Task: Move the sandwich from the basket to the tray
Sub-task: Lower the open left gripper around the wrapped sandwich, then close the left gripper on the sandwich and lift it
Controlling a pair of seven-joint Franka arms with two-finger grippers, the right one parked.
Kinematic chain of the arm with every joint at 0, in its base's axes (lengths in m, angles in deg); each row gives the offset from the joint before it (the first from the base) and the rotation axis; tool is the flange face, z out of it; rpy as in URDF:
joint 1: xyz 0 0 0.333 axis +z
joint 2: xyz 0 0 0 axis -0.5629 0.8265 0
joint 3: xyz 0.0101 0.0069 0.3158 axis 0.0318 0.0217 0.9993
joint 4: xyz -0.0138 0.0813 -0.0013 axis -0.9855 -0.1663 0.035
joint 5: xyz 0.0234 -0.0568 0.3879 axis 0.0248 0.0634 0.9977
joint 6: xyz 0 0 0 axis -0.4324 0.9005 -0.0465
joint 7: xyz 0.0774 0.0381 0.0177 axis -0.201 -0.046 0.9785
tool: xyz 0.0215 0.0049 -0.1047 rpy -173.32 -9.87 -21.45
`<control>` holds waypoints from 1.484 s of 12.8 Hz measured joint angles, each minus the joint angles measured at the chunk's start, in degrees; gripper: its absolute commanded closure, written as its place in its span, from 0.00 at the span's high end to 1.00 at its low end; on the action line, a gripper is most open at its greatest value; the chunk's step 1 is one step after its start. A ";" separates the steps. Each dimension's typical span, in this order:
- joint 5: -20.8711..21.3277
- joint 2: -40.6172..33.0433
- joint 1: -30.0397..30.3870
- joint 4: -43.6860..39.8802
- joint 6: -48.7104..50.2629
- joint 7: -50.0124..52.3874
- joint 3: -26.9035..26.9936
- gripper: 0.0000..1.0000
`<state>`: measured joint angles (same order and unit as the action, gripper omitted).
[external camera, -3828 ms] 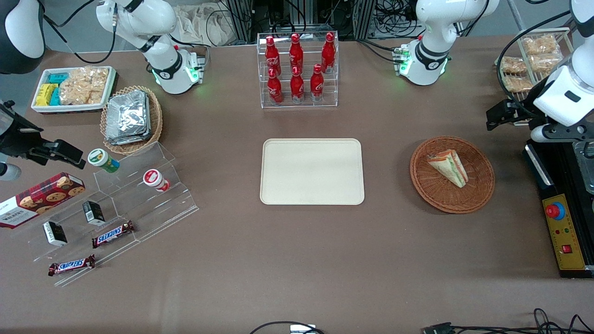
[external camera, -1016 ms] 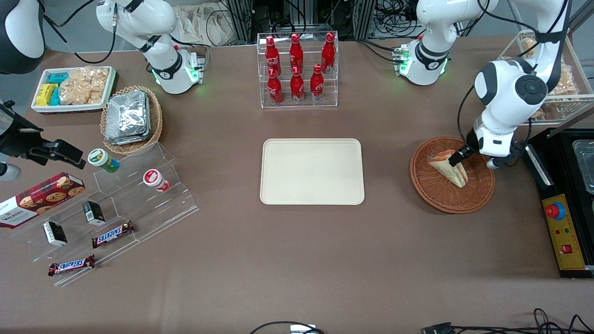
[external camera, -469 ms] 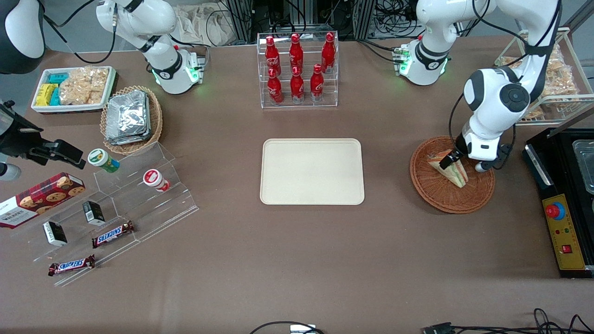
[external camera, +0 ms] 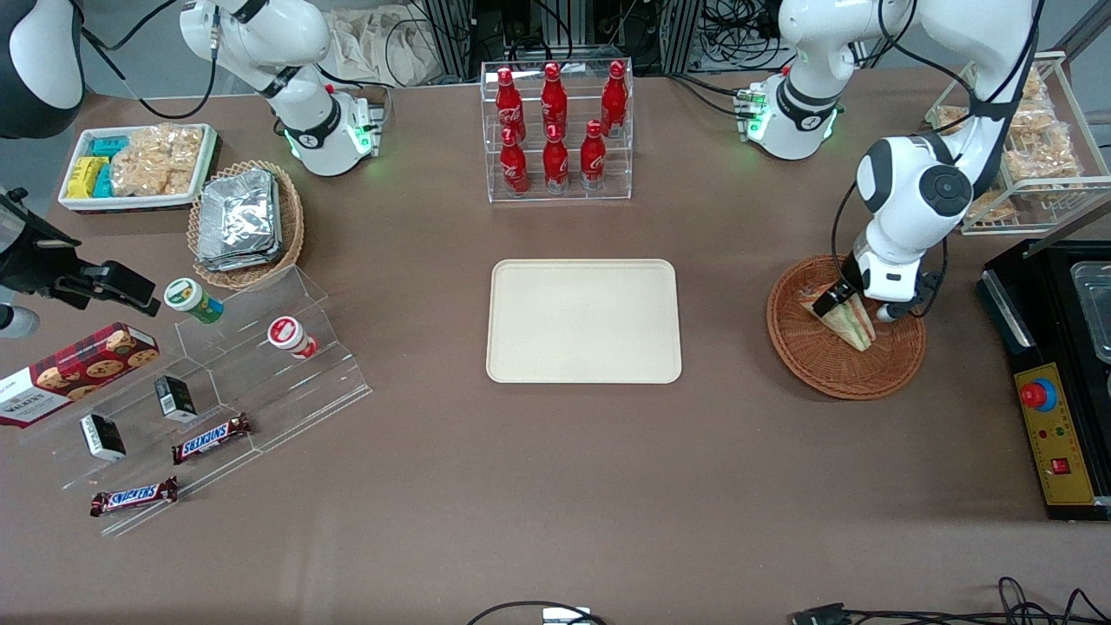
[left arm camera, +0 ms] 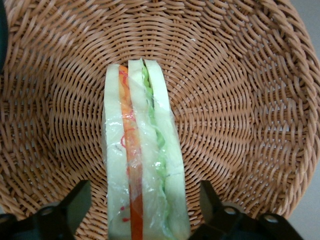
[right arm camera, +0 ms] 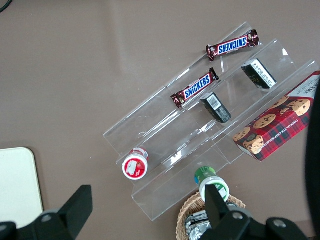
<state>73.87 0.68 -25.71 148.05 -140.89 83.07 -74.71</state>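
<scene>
The sandwich (external camera: 849, 322), a wrapped wedge with orange and green filling (left arm camera: 142, 165), lies in the reddish-brown wicker basket (external camera: 833, 382) toward the working arm's end of the table. My left gripper (external camera: 857, 306) hangs low over the basket, open, with one finger on each side of the sandwich's wide end. In the left wrist view the gripper (left arm camera: 144, 207) straddles the wedge, and the dark fingers (left arm camera: 77, 202) stand a little apart from the bread, over the basket weave (left arm camera: 235, 100). The cream tray (external camera: 583, 321) lies bare at the table's middle.
A clear rack of red bottles (external camera: 555, 130) stands farther from the camera than the tray. A black control box with a red button (external camera: 1055, 434) and a wire rack of snack packs (external camera: 1033, 130) flank the basket. A foil-pack basket (external camera: 247, 221) and acrylic steps (external camera: 217, 382) sit toward the parked arm's end.
The left arm swung in from the table's end and came down over the basket. Over the last second the open gripper came down over the sandwich and settled astride it.
</scene>
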 measured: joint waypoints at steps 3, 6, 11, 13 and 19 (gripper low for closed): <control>0.00 0.01 0.00 0.00 -0.04 0.00 0.00 0.24; 0.00 -0.01 0.09 -0.01 -0.05 -0.03 0.18 0.10; 0.03 -4.00 0.11 -1.12 4.44 -7.19 0.38 0.08; 0.03 -8.06 0.09 -2.27 8.77 -11.57 0.37 0.08; 0.06 -15.99 -3.82 -3.97 14.45 -22.54 -0.23 0.10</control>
<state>73.94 -15.31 -29.53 144.08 -126.44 60.54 -74.94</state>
